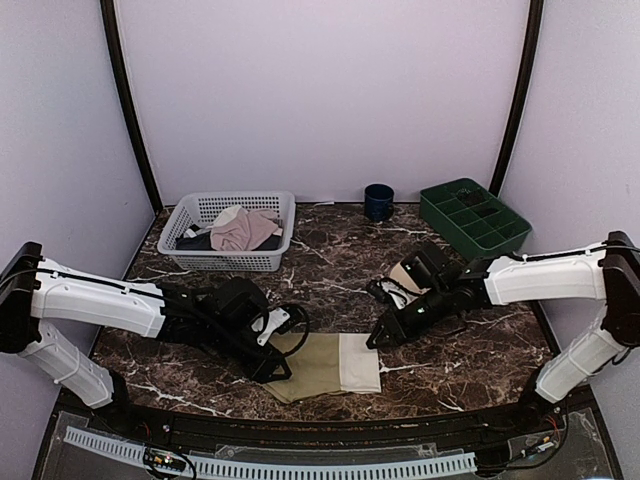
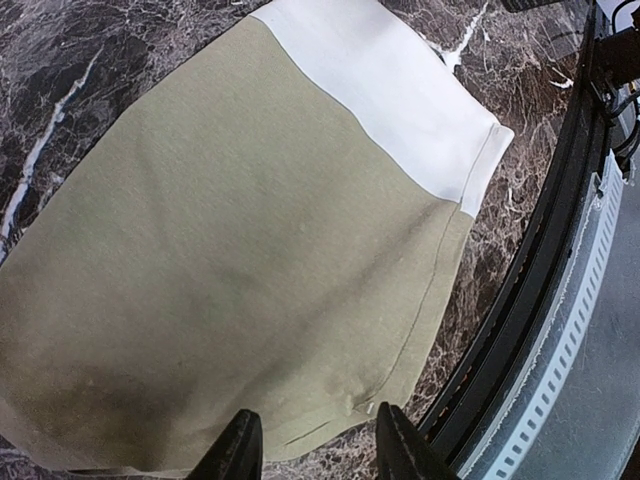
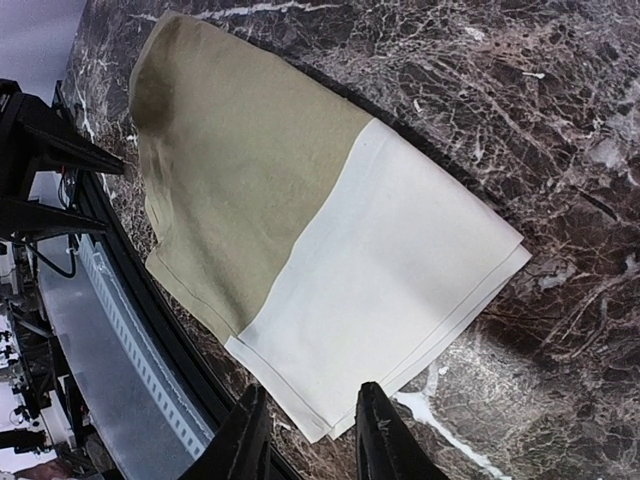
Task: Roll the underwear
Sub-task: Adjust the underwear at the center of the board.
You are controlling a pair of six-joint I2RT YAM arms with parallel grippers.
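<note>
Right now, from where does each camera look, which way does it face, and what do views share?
Top external: above and behind, facing down on the table; left arm and right arm show.
Left wrist: over the underwear, olive part, facing down; left jaws show, apart.
Right wrist: over the cream waistband, facing down; right jaws show, apart.
Shared: all three show the underwear.

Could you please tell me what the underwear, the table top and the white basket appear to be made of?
The underwear: soft matte knit cloth, probably cotton; fine fuzzy weave, stitched hems, smoother cream waistband. The table top: dark brown marble or a marble-look laminate, slightly glossy, white veins. The basket: white moulded plastic, by its slotted lattice walls.
</note>
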